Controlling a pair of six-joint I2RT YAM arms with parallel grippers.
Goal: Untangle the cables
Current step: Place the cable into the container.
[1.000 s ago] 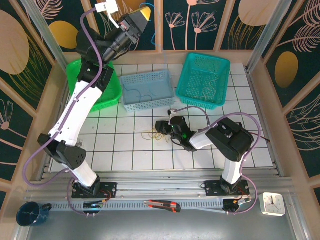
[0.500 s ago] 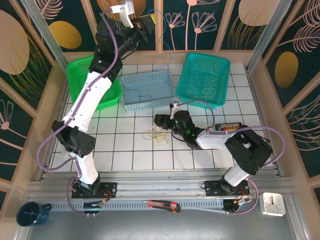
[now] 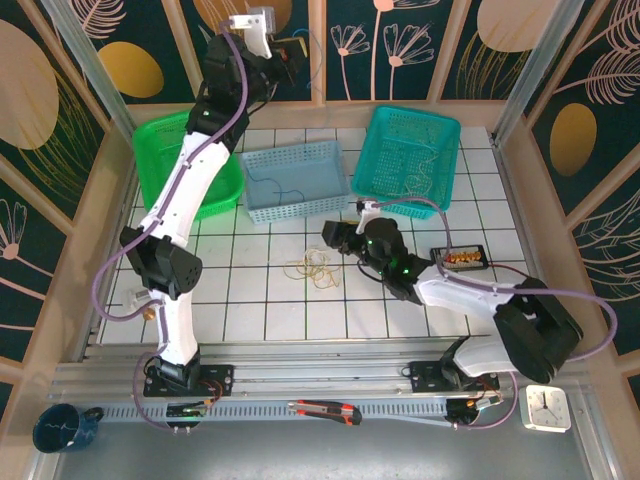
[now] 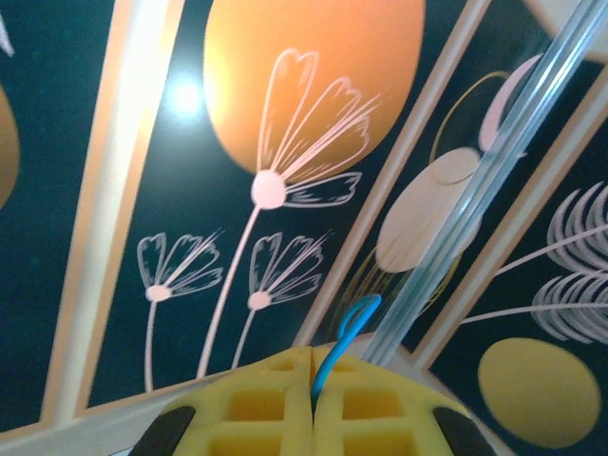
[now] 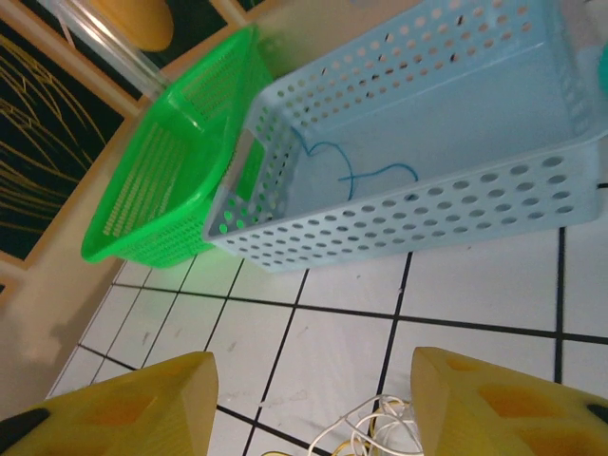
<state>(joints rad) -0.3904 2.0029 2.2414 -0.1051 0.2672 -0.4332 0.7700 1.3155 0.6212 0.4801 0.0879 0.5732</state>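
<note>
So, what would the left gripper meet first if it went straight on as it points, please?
The left gripper, shut on a thin blue cable, would likely meet the dark flower-painted wall panel first; depth unclear.

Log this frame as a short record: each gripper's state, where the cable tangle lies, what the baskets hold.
left gripper: high by the back wall, fingers shut on a thin blue cable
right gripper: open, low over the tiles near the tangle
tangle: loose knot of pale cables on the white tiles, in front of the pale blue basket
pale blue basket: a thin blue wire inside
teal basket: pale wires inside
</note>
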